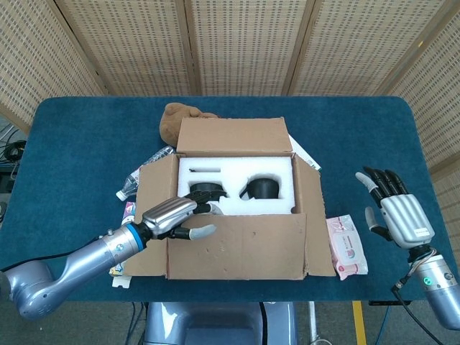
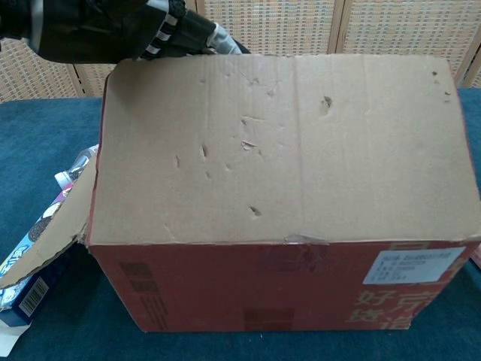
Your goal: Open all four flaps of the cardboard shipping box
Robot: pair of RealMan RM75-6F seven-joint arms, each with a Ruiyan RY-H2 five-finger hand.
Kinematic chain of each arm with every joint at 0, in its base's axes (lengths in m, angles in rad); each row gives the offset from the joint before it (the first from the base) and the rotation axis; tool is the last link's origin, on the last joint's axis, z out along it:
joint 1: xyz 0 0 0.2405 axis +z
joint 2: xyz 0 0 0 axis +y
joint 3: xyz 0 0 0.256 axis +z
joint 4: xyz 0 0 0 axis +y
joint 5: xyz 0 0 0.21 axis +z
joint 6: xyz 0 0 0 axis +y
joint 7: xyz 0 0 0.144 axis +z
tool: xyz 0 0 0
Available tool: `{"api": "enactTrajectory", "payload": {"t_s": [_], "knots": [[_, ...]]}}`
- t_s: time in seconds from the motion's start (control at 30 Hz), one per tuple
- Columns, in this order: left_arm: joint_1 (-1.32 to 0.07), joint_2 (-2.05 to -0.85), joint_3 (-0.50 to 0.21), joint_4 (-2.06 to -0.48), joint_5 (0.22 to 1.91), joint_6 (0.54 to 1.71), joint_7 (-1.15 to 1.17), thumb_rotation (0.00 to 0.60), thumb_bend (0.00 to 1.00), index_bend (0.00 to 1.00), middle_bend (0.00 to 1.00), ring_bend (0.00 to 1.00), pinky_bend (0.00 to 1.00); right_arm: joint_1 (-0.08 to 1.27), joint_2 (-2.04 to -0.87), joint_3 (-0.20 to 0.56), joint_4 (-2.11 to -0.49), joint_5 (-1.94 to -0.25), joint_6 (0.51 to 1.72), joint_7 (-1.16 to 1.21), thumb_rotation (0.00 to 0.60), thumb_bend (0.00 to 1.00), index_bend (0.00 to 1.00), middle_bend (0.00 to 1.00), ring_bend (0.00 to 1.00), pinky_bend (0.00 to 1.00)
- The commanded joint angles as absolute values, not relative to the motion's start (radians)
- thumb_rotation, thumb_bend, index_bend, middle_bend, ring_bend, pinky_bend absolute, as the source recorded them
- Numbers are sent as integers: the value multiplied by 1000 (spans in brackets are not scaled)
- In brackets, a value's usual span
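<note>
The cardboard box [image 1: 237,248] stands mid-table. Its back flap [image 1: 231,136] is up, and the left flap [image 1: 153,183] and right flap [image 1: 310,215] are folded outward. My left hand [image 1: 175,218] grips the top edge of the front flap [image 1: 244,241], fingers inside and thumb on the outer face. In the chest view that front flap [image 2: 282,147] is tilted partway up and hides the inside, with my left hand [image 2: 161,31] at its top left corner. White foam [image 1: 237,176] holding dark items fills the box. My right hand [image 1: 397,215] hovers open at the table's right, away from the box.
A brown soft lump [image 1: 180,118] lies behind the box. A plastic bottle [image 1: 144,169] and snack packets [image 2: 30,248] lie at its left. A wipes pack [image 1: 346,246] lies to its right, and white paper [image 1: 305,154] shows behind the right flap.
</note>
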State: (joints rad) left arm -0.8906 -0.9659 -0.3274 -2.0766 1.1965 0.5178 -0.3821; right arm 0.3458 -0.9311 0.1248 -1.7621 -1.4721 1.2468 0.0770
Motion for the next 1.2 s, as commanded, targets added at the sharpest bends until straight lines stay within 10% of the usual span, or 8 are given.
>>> {"api": "enactTrajectory", "payload": {"t_s": [0.03, 0.37, 1.2], "knots": [[-838, -902, -391, -2126, 1364, 464, -588, 19, 259, 298, 0, 0, 0, 350, -930, 128, -1769, -1470, 1244, 68, 600, 672, 59, 44, 0, 22], [-831, -817, -356, -2133, 1665, 539, -988, 18, 257, 298, 0, 0, 0, 355, -928, 131, -1782, -1461, 1234, 45, 600, 672, 59, 44, 0, 22], [-1056, -694, 21, -2057, 2188, 848, -1471, 17, 256, 298, 0, 0, 0, 356, -927, 131, -1791, -1456, 1232, 36, 600, 672, 59, 44, 0, 22]]}}
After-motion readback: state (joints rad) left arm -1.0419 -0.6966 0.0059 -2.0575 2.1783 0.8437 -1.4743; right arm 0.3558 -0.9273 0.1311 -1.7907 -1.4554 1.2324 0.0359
